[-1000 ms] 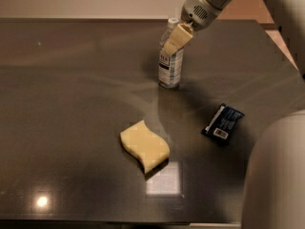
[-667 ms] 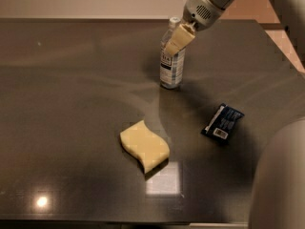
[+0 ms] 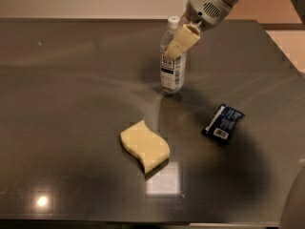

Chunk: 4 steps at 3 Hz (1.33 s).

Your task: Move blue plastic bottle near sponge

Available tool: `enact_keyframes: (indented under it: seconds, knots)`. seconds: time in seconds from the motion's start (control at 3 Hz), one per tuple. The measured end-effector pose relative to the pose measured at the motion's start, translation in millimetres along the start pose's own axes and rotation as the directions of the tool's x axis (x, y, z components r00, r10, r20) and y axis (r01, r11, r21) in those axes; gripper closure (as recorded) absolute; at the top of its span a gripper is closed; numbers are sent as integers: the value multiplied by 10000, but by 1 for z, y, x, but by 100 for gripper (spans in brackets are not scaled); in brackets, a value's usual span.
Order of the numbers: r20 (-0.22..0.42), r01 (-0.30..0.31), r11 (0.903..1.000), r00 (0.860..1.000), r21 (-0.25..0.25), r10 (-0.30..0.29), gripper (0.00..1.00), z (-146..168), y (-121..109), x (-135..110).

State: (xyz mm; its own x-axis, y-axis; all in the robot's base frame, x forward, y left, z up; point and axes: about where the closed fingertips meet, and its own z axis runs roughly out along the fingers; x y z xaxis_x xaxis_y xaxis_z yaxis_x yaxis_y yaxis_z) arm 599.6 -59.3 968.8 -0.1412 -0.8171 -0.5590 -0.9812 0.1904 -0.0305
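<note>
The blue plastic bottle (image 3: 172, 75), clear with a white cap and a pale label, stands upright on the dark table (image 3: 71, 80) at the back middle. My gripper (image 3: 172, 49) reaches in from the top right and is closed around the bottle's upper part. One beige finger (image 3: 183, 40) lies across the front of the bottle; the other is hidden behind it. The pale yellow wavy sponge (image 3: 144, 145) lies flat nearer the front, a bottle's height below and a little left of the bottle.
A flat dark-blue snack packet (image 3: 222, 122) lies to the right of the sponge, below and right of the bottle. The table's right edge (image 3: 281, 56) runs along a tan floor. Part of my own body (image 3: 296, 209) shows at the bottom right corner.
The bottle, held by the gripper, has shifted slightly toward the front of the table. The pale body part at the bottom right has drawn back almost out of view. Sponge and packet have not moved.
</note>
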Motion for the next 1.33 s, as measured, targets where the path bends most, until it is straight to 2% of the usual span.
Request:
enact_keyframes:
  seconds: [0.33,0.67,1.0,1.33]
  knots:
    - [93,772,9959,9970,-477,-768,100,-7,39,-4]
    - [435,1530,9837,9878,-949,-1495,100,-8,75,-7]
    - [728,2106,9668,9767,-1444,-2019,100,-6,105,-7]
    - [833,2406,9548,9698,-1746,-2292,84,-1,123,-4]
